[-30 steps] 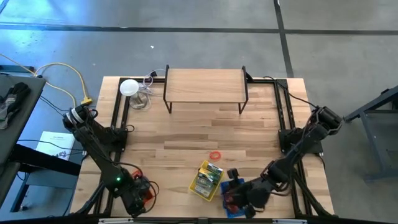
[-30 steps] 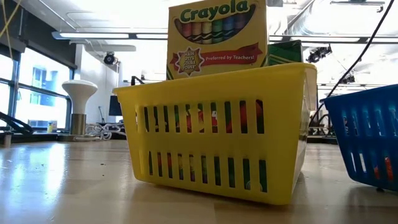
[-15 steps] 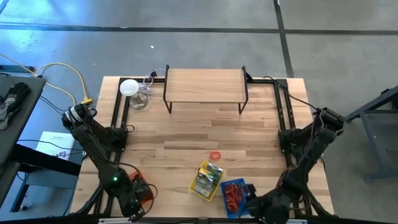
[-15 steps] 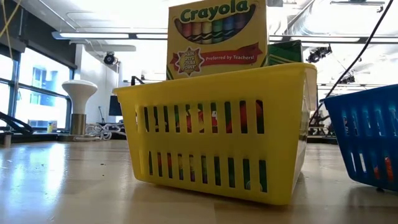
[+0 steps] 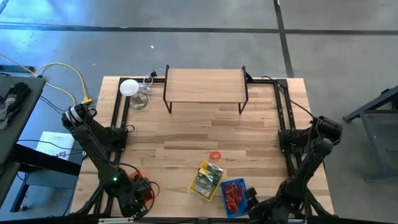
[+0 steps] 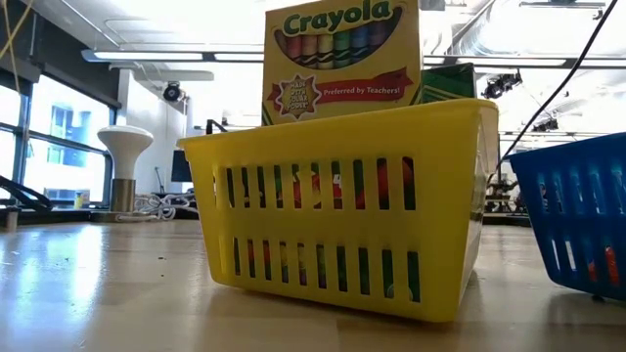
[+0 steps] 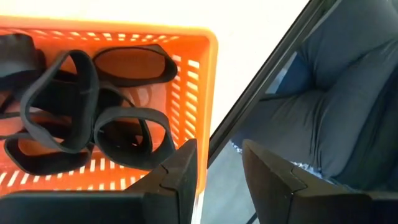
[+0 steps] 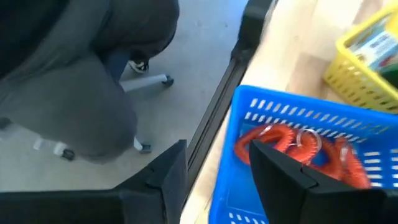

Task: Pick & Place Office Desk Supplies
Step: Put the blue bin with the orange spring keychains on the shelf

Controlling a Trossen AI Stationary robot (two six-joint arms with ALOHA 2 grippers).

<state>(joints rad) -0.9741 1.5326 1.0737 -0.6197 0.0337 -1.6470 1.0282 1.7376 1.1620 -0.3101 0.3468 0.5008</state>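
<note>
A thin red rubber-band loop (image 5: 215, 155) lies flat on the bare wood near the table's middle. A blue basket (image 5: 235, 196) at the near edge holds red bands (image 8: 292, 144). An orange basket (image 7: 193, 74) at the near left corner holds black loops (image 7: 74, 118). My left gripper (image 7: 219, 149) is open and hangs over that basket's outer corner, at the table's edge. My right gripper (image 8: 217, 149) is open and stands beside the blue basket's near right corner, with the basket's wall (image 8: 231, 163) in line with the gap. Green-and-silver packets show in the yellow basket.
A yellow basket (image 5: 207, 179) with Crayola boxes (image 6: 342, 59) stands left of the blue one. A wooden shelf (image 5: 205, 87) on black legs spans the far side, with a white disc (image 5: 129, 87) and clear wiring to its left. Bare wood lies between shelf and baskets.
My right gripper has drawn back from above the blue basket toward the table's near edge and to the right, so the basket and its red bands now show uncovered. The basket has stayed where it was.
</note>
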